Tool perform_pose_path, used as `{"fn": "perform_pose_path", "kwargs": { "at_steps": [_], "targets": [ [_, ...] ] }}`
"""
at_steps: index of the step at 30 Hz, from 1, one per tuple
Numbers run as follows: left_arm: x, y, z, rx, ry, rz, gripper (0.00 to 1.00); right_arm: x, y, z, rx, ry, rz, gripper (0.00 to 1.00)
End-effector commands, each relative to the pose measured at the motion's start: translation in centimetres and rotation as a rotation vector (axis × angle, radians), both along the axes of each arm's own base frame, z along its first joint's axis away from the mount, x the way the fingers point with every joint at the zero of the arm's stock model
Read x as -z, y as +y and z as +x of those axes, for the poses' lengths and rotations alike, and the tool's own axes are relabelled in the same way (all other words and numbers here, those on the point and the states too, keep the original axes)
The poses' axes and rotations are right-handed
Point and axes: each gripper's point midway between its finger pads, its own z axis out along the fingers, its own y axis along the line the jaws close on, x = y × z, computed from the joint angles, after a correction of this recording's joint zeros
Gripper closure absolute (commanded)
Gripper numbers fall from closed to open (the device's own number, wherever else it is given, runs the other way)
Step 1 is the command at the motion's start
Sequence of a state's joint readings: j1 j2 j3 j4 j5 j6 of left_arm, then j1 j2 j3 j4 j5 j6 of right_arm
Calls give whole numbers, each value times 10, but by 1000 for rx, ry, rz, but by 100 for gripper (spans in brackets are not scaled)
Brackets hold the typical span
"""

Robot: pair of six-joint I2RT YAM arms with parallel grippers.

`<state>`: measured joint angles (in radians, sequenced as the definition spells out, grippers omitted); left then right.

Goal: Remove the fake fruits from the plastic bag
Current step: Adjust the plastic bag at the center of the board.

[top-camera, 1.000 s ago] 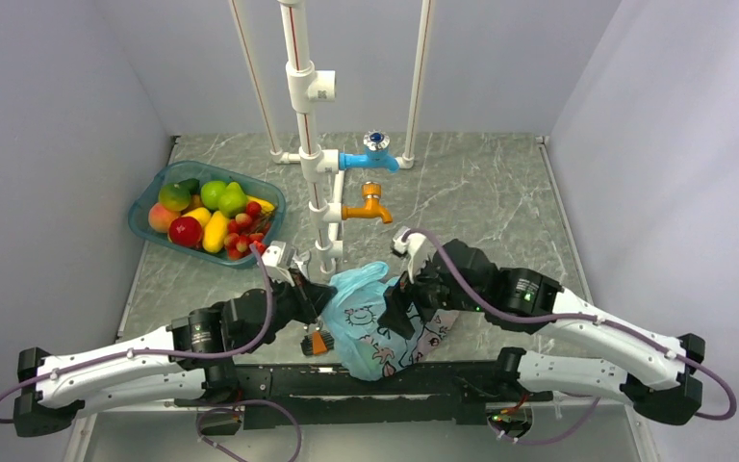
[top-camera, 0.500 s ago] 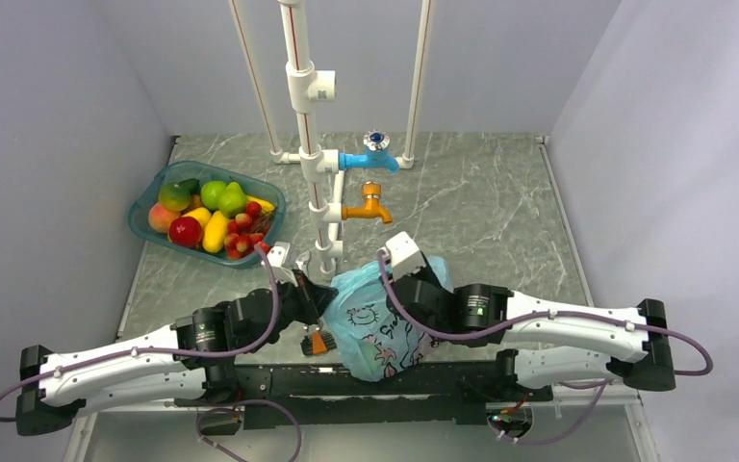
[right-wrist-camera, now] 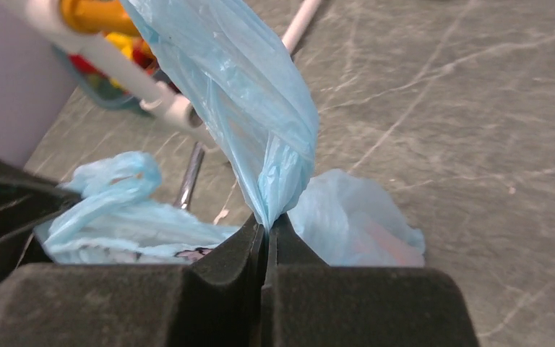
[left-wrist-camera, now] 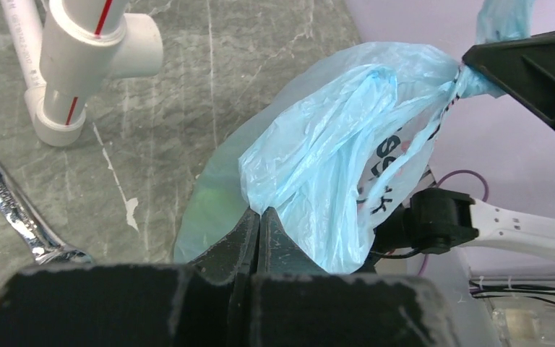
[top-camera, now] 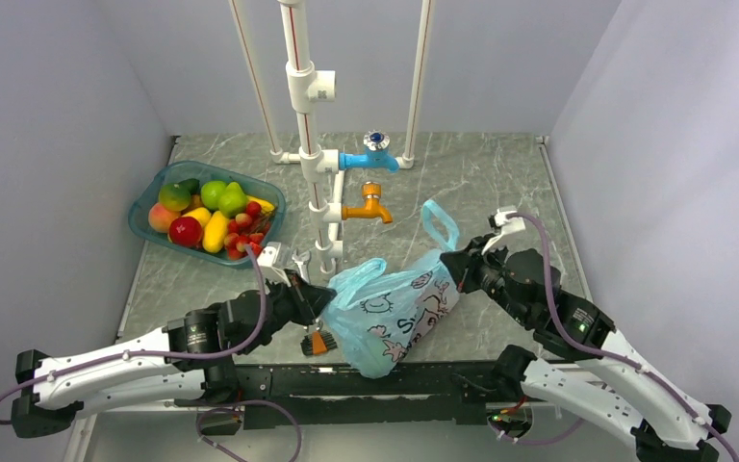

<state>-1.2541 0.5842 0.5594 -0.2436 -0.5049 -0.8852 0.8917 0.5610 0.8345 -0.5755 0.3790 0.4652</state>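
Note:
The light-blue plastic bag (top-camera: 390, 310) with dark cartoon print hangs stretched between my two grippers above the table's front edge. My left gripper (top-camera: 325, 296) is shut on the bag's left rim, and the thin film is pinched at its tips (left-wrist-camera: 260, 211). On the right, my right gripper (top-camera: 448, 266) is shut on a gathered twist of the bag (right-wrist-camera: 267, 220), and one loop handle (top-camera: 440, 223) stands up behind it. The fake fruits are hidden inside the bag. Only a faint green tint (left-wrist-camera: 206, 195) and a pinkish tint (right-wrist-camera: 390, 249) show through the plastic.
A teal basket (top-camera: 144, 207) of fruit sits at the back left. A white pipe stand (top-camera: 308, 125) with a blue tap (top-camera: 370, 156) and an orange tap (top-camera: 370, 206) rises mid-table. A chrome wrench (left-wrist-camera: 7, 206) lies by the left gripper. Grey walls close both sides.
My right gripper drew back to the right and closed on the bag. The left gripper kept its hold in place.

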Motion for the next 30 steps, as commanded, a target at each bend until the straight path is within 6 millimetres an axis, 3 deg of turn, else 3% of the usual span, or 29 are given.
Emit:
{"fn": "perform_pose_path", "kwargs": {
  "at_steps": [1, 3, 6, 9, 15, 16, 17, 20, 24, 30],
  "targets": [
    [8, 4, -2, 14, 3, 52, 100, 1, 36, -18, -257, -9, -9, 100],
    [1, 1, -5, 44, -12, 60, 92, 5, 32, -16, -242, -3, -28, 100],
    [-17, -4, -7, 85, -40, 82, 60, 2, 30, -20, -260, -27, -29, 100],
    [-37, -13, -8, 137, -86, 124, 39, -3, 29, -23, -273, -41, -24, 100],
    [-61, -26, 4, 164, -109, 371, 26, 5, 33, -24, -287, -10, -43, 100],
    [-64, -29, 7, 162, -109, 407, 14, 6, 34, -24, -291, -7, -41, 100],
    [-66, -31, 9, 160, -110, 438, 10, 7, 34, -24, -292, -6, -39, 100],
    [-73, -38, 19, 126, -119, 514, 2, 8, 34, -24, -292, -9, -37, 100],
    [-72, -46, 31, 73, -117, 596, 1, 10, 35, -23, -293, -4, -48, 100],
    [-43, -43, 38, -14, -72, 718, 5, 9, 36, -23, -296, -2, -42, 100]
  ]
}}
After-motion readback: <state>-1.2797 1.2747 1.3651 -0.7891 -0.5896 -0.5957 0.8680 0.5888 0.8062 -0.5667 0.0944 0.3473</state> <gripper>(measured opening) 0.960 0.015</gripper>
